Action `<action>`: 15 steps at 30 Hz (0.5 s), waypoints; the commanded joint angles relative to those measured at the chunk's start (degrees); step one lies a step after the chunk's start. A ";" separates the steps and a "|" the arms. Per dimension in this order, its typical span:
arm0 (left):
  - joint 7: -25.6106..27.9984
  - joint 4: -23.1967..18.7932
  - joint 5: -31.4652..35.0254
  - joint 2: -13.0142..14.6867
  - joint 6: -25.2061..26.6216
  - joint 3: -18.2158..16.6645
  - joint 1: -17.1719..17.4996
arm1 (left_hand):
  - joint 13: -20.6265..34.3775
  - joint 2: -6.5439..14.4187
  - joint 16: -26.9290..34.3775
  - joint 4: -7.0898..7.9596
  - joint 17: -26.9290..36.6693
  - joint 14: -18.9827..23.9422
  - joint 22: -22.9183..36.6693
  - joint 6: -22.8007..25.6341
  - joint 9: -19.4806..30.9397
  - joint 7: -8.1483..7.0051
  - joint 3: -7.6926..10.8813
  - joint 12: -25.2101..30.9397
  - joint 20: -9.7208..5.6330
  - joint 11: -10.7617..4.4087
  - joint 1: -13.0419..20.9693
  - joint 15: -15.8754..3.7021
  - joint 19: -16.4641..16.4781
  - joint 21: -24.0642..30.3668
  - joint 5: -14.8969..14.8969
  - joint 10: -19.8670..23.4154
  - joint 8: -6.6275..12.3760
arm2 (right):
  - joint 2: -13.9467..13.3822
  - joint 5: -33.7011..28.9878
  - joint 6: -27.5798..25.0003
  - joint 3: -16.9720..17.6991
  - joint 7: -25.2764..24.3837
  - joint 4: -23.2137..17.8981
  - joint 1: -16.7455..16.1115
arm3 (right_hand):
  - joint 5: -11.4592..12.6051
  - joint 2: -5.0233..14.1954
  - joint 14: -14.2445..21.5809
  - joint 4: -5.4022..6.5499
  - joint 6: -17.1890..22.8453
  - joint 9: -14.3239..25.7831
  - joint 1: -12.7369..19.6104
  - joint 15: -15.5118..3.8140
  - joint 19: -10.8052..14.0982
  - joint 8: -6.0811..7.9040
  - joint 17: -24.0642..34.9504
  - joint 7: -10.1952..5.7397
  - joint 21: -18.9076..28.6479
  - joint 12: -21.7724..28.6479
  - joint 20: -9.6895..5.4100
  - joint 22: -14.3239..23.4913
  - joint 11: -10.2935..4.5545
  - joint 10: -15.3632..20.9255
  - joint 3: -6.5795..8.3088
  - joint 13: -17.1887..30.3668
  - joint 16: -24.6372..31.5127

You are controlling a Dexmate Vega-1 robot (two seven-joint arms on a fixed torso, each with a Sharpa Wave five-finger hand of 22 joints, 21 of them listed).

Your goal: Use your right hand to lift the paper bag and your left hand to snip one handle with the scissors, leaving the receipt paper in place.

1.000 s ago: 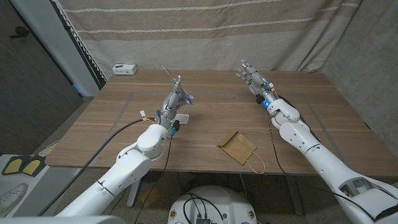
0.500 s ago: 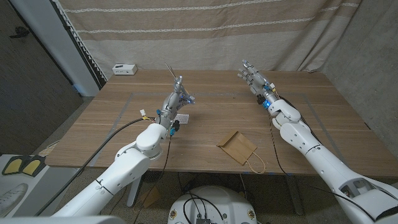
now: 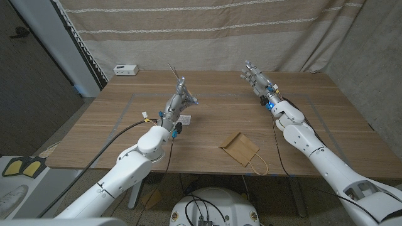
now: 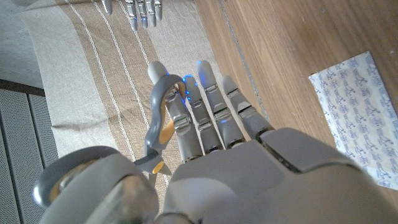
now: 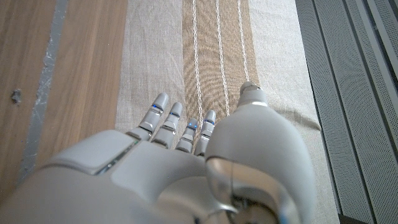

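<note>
Here the paper bag (image 3: 239, 147) is lying flat near the front edge of the wooden surface (image 3: 301, 125), its long axis running diagonally and its looped handle (image 3: 258, 165) trailing toward that edge. The scissors (image 3: 177, 83) are pointing up and away, toward the curtain (image 3: 207, 31). The left hand (image 3: 177, 103) is gripping them, raised above the surface, with a finger passing through one grey handle loop in the left wrist view (image 4: 163, 106). The receipt paper (image 4: 351, 102) is lying flat on the wood just beside that hand. The right hand (image 3: 256, 80) is hovering well behind the bag, fingers apart, holding nothing.
</note>
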 commanded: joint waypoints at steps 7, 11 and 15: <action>-1.11 1.08 -0.29 -0.93 -3.26 0.42 0.55 | -5.53 0.17 -1.77 0.06 -4.04 -0.85 -0.63 8.95 0.60 7.43 0.04 -5.93 -0.92 0.20 -0.93 -3.94 0.82 -0.68 1.03 -2.71 0.00 | -0.24 -0.13 0.01 0.04 -0.28 -0.64 -0.27 | 0.43 0.35 -0.15 -0.32 -0.34 0.19 -0.08 -5.40 0.42 0.40 -0.02 0.13 -0.25 0.42 0.19 0.08 -0.15 -0.46 -0.31 0.03 0.43; -1.08 1.22 -0.09 -1.08 -3.79 0.46 0.66 | -7.33 0.19 -1.97 -0.01 -5.38 -0.15 -0.86 10.54 0.48 7.91 0.09 -7.07 -1.14 0.17 -0.85 -4.01 1.43 -0.64 1.21 -1.46 0.54 | -0.26 0.01 -0.16 0.04 -0.29 -0.75 -0.31 | 0.43 0.37 -0.20 -0.33 -0.33 0.19 -0.10 -5.33 0.43 0.42 -0.08 0.11 -0.32 0.45 0.21 0.08 -0.14 -0.45 -0.32 0.01 0.43; -1.35 1.81 -0.55 -1.76 -4.97 0.39 0.75 | -10.15 0.24 -4.08 -0.14 -7.41 -3.37 -1.08 11.09 0.29 8.10 0.17 -9.83 -1.41 0.39 -0.61 -3.99 1.36 -0.75 1.47 -2.08 0.63 | -0.24 -0.22 0.08 -0.05 -0.20 -0.63 -0.24 | 0.44 0.36 -0.19 -0.36 -0.38 0.20 -0.11 -5.25 0.44 0.43 -0.14 0.12 -0.39 0.51 0.18 0.08 -0.01 -0.35 -0.34 -0.02 0.45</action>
